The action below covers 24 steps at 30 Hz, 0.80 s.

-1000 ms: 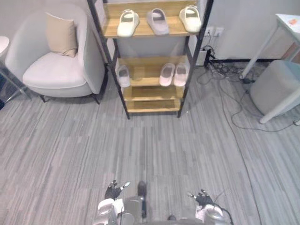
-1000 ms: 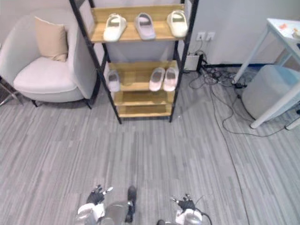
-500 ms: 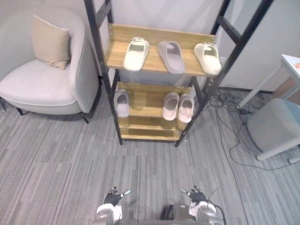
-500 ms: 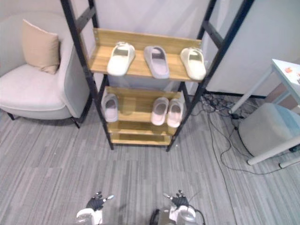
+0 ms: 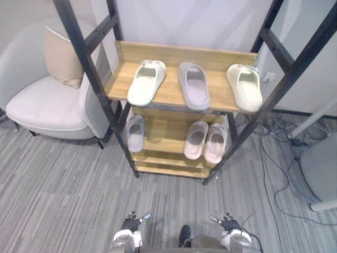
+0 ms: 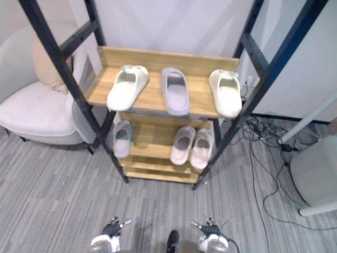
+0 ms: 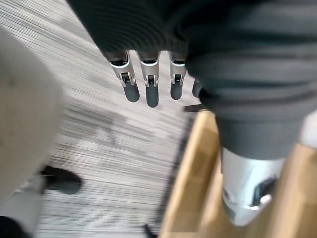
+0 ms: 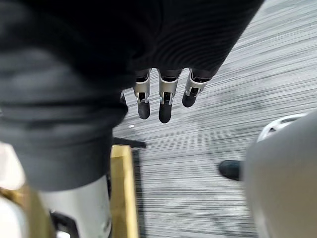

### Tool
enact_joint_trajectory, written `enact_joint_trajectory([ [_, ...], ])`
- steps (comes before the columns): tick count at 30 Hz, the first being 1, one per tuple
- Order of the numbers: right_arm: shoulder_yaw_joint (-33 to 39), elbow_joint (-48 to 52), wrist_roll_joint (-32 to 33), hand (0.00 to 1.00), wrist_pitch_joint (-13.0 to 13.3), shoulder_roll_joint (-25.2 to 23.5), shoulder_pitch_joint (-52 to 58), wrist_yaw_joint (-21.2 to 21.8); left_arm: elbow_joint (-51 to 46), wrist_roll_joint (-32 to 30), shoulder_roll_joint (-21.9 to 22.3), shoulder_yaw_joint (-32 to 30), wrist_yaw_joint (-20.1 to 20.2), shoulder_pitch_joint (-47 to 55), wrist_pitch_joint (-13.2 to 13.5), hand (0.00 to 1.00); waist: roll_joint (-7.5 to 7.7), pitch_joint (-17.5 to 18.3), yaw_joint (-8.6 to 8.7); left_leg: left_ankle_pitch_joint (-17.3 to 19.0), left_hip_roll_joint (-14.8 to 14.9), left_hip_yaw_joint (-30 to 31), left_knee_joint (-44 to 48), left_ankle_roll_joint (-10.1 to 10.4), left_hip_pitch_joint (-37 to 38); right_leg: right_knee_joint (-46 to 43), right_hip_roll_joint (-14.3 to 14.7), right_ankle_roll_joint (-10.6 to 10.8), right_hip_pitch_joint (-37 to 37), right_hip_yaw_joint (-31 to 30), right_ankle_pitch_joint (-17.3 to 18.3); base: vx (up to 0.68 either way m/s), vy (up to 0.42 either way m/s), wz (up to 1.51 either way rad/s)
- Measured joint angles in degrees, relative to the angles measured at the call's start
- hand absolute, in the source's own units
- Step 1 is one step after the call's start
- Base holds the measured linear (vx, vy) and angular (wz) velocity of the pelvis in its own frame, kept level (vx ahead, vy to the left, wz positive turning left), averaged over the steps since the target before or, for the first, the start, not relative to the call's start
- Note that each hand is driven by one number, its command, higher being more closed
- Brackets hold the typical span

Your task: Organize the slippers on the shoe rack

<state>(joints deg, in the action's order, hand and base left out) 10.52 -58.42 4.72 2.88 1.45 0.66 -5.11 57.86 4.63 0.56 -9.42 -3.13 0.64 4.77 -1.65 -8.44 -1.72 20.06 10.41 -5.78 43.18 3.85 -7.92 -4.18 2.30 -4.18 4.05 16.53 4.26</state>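
While the left hand (image 5: 130,224) and right hand (image 5: 230,225) hang low, fingers (image 7: 151,94) straight and empty, approach seems underway; next, lift the grey slipper (image 5: 192,87) from between the rack's (image 5: 170,90) cream pair (image 5: 147,81).

The shoe rack (image 5: 184,52), a black frame with wooden shelves, stands at the upper centre of the frame on the grey striped floor (image 5: 63,184). On its upper shelf (image 5: 171,94) three slippers lie apart: a left cream slipper (image 5: 146,83), a grey-lilac slipper (image 5: 193,86) in the middle and a right cream slipper (image 5: 245,87). On the lower shelf (image 5: 163,138) a small grey slipper (image 5: 135,134) lies at left and a pink pair (image 5: 197,139) lies side by side at right. On the floor, an armchair (image 5: 47,105) stands at left and cables (image 5: 274,158) trail at right.
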Motion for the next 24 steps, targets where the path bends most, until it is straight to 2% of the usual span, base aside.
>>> enact_joint_trajectory([
  [1,0.1,0.0,0.1,0.0,0.0,-0.3,0.0,0.0,-0.2,0.1,0.1,0.1,0.0,-0.1,0.0,0.0,0.11,0.0,-0.3,0.1,-1.0,0.7,-6.8,0.2,-1.3,0.1,-0.8,0.7,1.0,-1.1,0.4,0.32,0.159,-0.36],
  [2,0.3,0.0,0.2,0.0,0.0,-0.4,0.2,0.0,-0.2,0.1,0.1,0.2,-0.1,-0.3,0.1,0.0,0.19,-0.1,-0.43,-1.6,-2.6,2.8,-14.4,0.5,-1.5,-0.3,-1.7,1.9,1.5,-2.0,1.1,0.3,0.19,-0.33],
  [3,0.3,0.0,0.2,0.0,0.0,-0.4,0.2,0.0,-0.2,0.2,0.1,0.3,-0.1,-0.4,0.1,0.0,0.15,-0.1,-0.43,-2.5,-3.1,3.6,-16.2,0.6,-1.5,-0.4,-2.0,2.1,1.6,-2.2,1.2,0.17,0.16,-0.34],
  [4,0.5,-0.2,0.2,0.0,0.1,0.0,0.3,0.0,0.3,0.5,0.2,0.4,-0.1,-0.4,0.1,0.0,-0.17,0.1,-0.63,-8.9,-4.1,5.5,-20.3,0.7,-0.7,-0.8,-2.3,3.6,2.0,-3.4,2.1,0.22,0.198,-0.23],
  [5,0.5,-0.4,0.2,0.0,0.1,-0.3,0.3,-0.1,1.1,1.1,-0.6,0.5,-0.1,-0.4,0.1,0.0,0.72,1.0,-0.65,-8.8,-5.7,4.4,-22.1,0.4,1.1,-0.6,-3.7,5.0,2.8,-4.7,2.8,0.23,0.191,-0.25],
  [8,1.2,-1.9,-0.1,0.0,-0.1,-1.6,0.5,0.0,1.8,1.3,-2.4,0.6,-0.1,-0.4,-0.1,0.0,3.37,1.9,-0.72,-8.2,-7.8,2.2,-23.3,-0.7,3.0,-0.6,-6.4,6.6,3.5,-5.5,3.8,0.27,0.17,-0.15],
  [10,1.2,-2.7,-0.2,0.0,-0.1,-1.6,0.4,0.1,2.9,1.2,-3.3,1.5,0.0,-0.4,-0.1,0.0,3.9,2.2,-0.72,-8.2,-9.0,1.7,-24.6,-0.7,4.7,-0.4,-7.5,6.9,4.3,-6.0,3.8,0.16,0.091,-0.15],
  [13,1.2,-3.4,-0.3,0.0,0.0,-1.5,0.5,0.4,5.0,1.0,-4.6,3.3,0.1,-0.2,-0.2,0.0,3.79,2.9,-0.73,-8.4,-10.1,1.7,-26.5,-1.1,6.4,0.4,-8.4,7.1,5.1,-6.7,3.8,0.13,0.06,-0.15],
  [18,0.9,-3.9,-0.2,0.0,0.0,-1.0,0.6,0.6,6.0,0.8,-5.6,5.5,0.1,0.8,-0.2,0.0,3.54,3.4,-0.69,-9.2,-10.1,1.7,-30.6,-2.2,8.2,1.6,-8.0,7.2,5.0,-7.8,3.8,0.05,-0.027,-0.09],
  [24,-1.2,-3.5,0.3,0.0,0.6,0.5,1.0,0.5,6.8,-0.1,-5.6,6.5,0.0,0.9,-0.2,0.0,2.9,4.2,-0.4,-12.2,-10.1,1.0,-36.6,-2.0,9.7,1.8,-7.6,7.0,3.0,-9.5,3.4,-0.03,-0.04,-0.13],
])
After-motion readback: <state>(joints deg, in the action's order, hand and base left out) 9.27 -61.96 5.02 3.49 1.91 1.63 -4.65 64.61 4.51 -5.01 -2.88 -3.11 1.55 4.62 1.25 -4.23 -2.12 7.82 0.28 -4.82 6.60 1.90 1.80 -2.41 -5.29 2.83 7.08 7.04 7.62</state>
